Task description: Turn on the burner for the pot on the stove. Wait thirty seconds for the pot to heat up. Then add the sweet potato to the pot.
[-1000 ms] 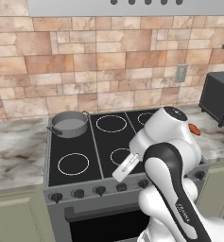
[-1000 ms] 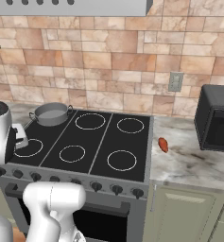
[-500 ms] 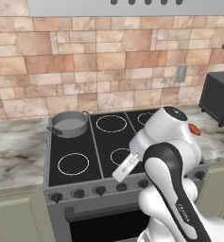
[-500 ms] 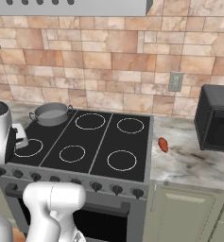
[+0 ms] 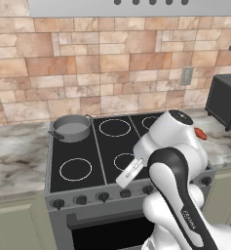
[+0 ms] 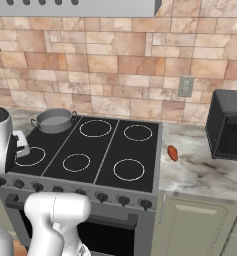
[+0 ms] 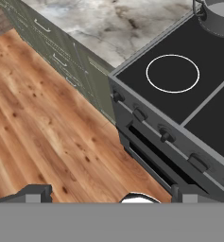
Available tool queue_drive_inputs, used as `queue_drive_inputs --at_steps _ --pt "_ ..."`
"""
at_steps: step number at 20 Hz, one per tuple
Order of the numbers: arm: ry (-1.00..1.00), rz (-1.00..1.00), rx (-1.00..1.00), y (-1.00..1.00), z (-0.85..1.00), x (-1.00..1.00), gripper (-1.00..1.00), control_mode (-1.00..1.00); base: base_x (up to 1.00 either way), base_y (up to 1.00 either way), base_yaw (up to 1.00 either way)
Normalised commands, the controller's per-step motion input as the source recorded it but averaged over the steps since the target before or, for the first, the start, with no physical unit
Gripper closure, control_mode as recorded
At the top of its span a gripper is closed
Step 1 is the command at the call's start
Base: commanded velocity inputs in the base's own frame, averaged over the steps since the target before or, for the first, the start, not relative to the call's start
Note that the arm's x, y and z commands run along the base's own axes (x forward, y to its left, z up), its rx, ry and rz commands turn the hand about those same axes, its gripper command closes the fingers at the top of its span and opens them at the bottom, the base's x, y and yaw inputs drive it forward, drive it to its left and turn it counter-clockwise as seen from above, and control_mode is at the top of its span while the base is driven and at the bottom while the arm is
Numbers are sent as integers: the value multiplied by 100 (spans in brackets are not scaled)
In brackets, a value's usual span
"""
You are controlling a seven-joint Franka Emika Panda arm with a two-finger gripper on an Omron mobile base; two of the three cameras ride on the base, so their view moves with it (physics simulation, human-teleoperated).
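Waiting for the pot to heat is judged the step in hand: the pot [image 5: 71, 128] is seen at the upper left of the stove [image 5: 83, 188] in the left base view, on the rear left ring, so it should be left there to heat before the sweet potato is added. The end effector [image 7: 106, 194], at the bottom of the hand view, is held spread wide with nothing between its tips, above the floor before the knob row. One pot, one sweet potato [image 6: 173, 153] on the table right of the stove, and six cooktop rings are counted.
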Motion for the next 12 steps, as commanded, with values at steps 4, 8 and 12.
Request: queue_drive_inputs --at_steps 4,8,12 --pt "0 0 0 0 0 0 -100 -100 0 0 0" --pt "0 0 0 0 0 0 -100 -100 0 0 0" --pt "0 0 0 0 0 0 -100 -100 0 0 0"
